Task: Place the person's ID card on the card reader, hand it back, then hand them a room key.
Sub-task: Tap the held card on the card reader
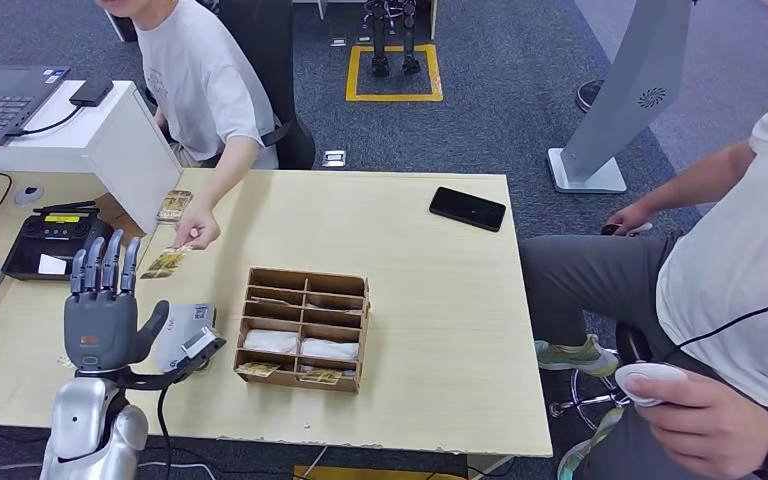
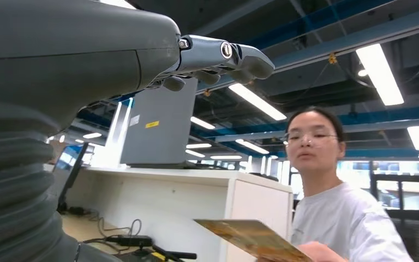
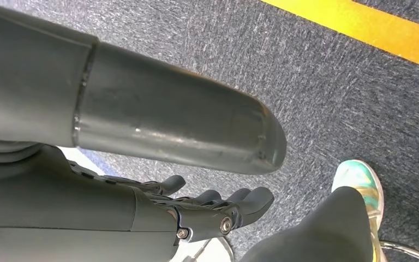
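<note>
At the near left edge of the desk [image 1: 440, 400] the robot's left hand [image 1: 105, 310] stands raised with its fingers straight up and spread apart, thumb out to the right, holding nothing. Just right of it, close to the near edge, lies a white and grey card reader [image 1: 188, 336] with a dark cable running off toward the robot. Right of the reader sits an open wooden organiser box [image 1: 304, 327] divided into compartments; the two nearest compartments hold patterned cards, and the row behind them holds white packets. The right hand [image 3: 218, 210] hangs beside the robot's body above the dark carpet, its fingers nearly straight with nothing between them. Beyond the left hand, the seated person in a white T-shirt [image 1: 200, 80] on the far side reaches an arm over the desk, and that person's hand [image 1: 198, 228] holds the ID card [image 1: 167, 262], a yellowish patterned card, by its far end just above the desk surface, between the person and the raised left hand; in the left wrist view the same card [image 2: 251, 238] shows tilted in front of the person. Left of the card a black remote controller [image 1: 52, 240] rests on the desk. Farther back another patterned card [image 1: 174, 205] lies by a white cabinet [image 1: 110, 135], and a black smartphone [image 1: 468, 208] lies flat near the far right corner.
</note>
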